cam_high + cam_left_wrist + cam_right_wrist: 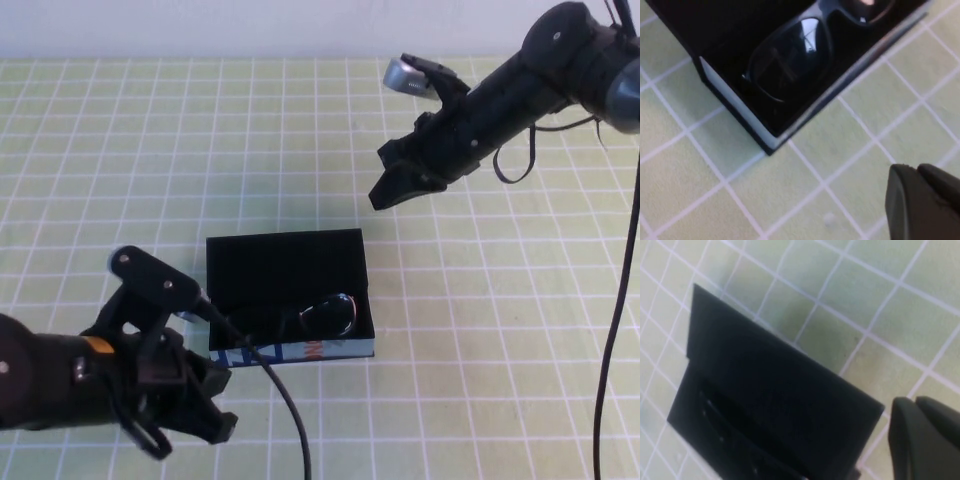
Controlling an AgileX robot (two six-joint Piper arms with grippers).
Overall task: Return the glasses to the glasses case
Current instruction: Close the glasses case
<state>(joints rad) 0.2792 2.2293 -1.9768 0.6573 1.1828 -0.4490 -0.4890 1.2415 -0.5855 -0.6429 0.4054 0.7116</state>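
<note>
The glasses (325, 318) lie inside the glasses case (288, 262), in its front compartment, toward the case's 4 o'clock corner. In the left wrist view 1 dark lens of the glasses (790, 60) fills the corner of the case (735, 107), with the frame just inside the white-edged wall. The case stands open near the middle of the worktop (480, 330), which carries a light green mat with a white grid. Its flap lid stands up along the 12 o'clock edge, and its printed front edge, white, blue and orange-red, faces 6 o'clock. In the right wrist view the case (775, 405) shows as a dark slab with the lid toward the camera.

The left gripper (205, 410) is at 7 o'clock from the case, close to its front left corner and apart from it. It holds nothing; its fingers are pressed together. The right gripper (392, 188) hangs in the air at 1 o'clock from the case, well apart, and it is empty. Its fingers are also pressed together.
</note>
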